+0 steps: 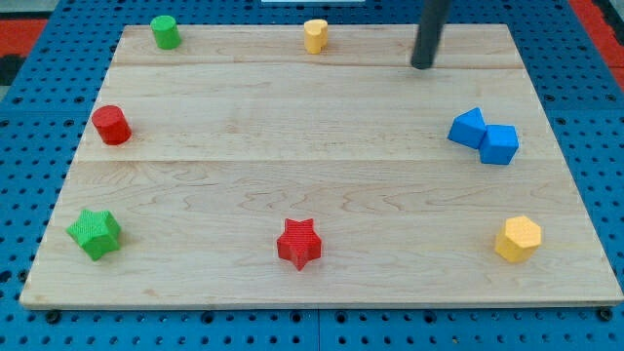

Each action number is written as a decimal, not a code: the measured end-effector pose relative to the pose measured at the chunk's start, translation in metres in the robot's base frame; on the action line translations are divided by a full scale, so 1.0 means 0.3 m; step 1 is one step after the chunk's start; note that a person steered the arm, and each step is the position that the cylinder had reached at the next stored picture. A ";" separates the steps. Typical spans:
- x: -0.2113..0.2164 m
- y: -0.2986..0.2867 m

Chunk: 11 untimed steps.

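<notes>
My tip sits near the top of the view, right of centre, on the pale wooden worktop, touching nothing; the dark rod rises straight, leaning slightly rightward. No hand here, just a bare rod. Nearest are a blue triangular block and a blue cube touching each other below-right, then a yellow heart-shaped block to its left. Further out: yellow hexagonal block, red star block, green star block, red cylinder block, green cylinder block. Eight in all.
</notes>
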State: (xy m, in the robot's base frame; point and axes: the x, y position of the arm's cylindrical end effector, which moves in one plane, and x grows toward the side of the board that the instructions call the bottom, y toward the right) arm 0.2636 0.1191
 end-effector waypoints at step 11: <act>-0.134 -0.845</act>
State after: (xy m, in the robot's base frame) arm 0.2234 -0.1343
